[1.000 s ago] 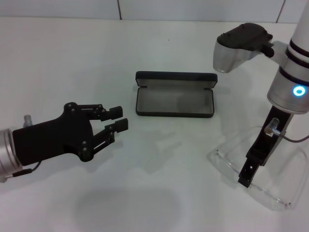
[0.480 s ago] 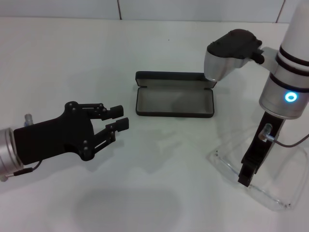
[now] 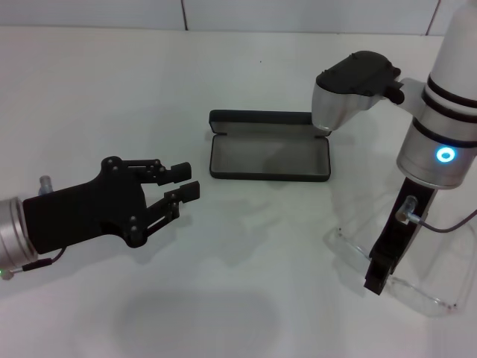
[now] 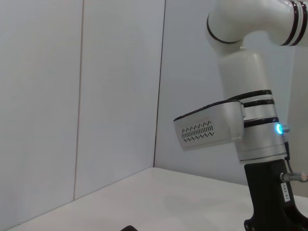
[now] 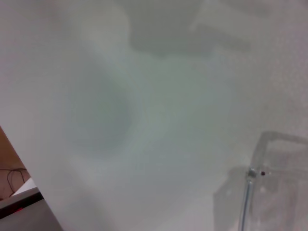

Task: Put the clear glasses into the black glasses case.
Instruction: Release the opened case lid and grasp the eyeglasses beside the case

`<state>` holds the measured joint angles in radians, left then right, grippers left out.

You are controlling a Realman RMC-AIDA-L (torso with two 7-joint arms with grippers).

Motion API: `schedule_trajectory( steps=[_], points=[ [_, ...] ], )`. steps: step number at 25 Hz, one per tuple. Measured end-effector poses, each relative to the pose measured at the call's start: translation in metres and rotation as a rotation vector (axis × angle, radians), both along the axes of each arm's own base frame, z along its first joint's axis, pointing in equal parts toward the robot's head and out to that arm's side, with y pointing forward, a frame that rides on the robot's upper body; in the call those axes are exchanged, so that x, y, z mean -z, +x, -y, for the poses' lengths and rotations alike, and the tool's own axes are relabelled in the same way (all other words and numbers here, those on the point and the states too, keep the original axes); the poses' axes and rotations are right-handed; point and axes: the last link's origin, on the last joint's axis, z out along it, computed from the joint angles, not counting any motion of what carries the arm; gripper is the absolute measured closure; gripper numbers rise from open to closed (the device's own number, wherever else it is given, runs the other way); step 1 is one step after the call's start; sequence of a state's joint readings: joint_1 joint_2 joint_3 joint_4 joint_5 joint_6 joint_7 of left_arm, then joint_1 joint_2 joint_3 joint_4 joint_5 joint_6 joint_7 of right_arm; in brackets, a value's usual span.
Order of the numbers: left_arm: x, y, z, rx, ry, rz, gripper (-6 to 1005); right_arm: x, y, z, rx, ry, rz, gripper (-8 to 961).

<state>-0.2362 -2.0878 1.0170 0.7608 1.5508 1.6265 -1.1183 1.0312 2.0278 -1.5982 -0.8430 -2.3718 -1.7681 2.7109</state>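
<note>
The black glasses case [image 3: 268, 156] lies open in the middle of the table, its grey lining bare and its lid standing along the far side. The clear glasses [image 3: 349, 247] rest at the near right, in front of and to the right of the case. My right gripper [image 3: 375, 282] points straight down into them and is closing on the clear glasses at their front edge. The right wrist view shows one clear arm and hinge of the glasses [image 5: 276, 159] close up. My left gripper [image 3: 186, 181] hovers open and empty at the near left, aimed toward the case.
The white table [image 3: 246, 67] runs back to a pale wall. The right arm's grey elbow housing [image 3: 350, 82] hangs over the case's far right corner. In the left wrist view the right arm [image 4: 240, 125], the wall and part of the table show.
The right arm's elbow has swung left over the case's corner. The gripper tip dropped slightly and the glasses shifted and tilted with it. The left arm stayed put.
</note>
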Motion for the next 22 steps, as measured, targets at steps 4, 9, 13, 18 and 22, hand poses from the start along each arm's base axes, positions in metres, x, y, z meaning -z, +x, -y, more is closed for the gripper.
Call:
schedule_trajectory(
  steps=[4,9,13,18,22],
  points=[
    [0.0004,-0.0004,0.0002,-0.003,-0.001,0.001,753,0.0015,0.0014,0.0008,-0.001,-0.004,0.006,560],
    [0.0013,-0.0011,0.0007,-0.007,-0.004,0.003,754,0.004,0.0045,0.0015,-0.01,-0.006,0.032,561],
    [0.0023,-0.0024,0.0002,-0.016,-0.002,0.001,755,0.0048,0.0053,0.0007,-0.017,0.001,0.043,560],
    [0.0025,-0.0025,0.0001,-0.017,-0.002,0.001,756,0.0055,0.0052,0.001,-0.051,-0.012,0.033,593],
    [0.0024,-0.0027,0.0002,-0.018,-0.002,0.001,757,0.0063,0.0055,0.0018,-0.071,-0.023,0.039,636]
  ],
)
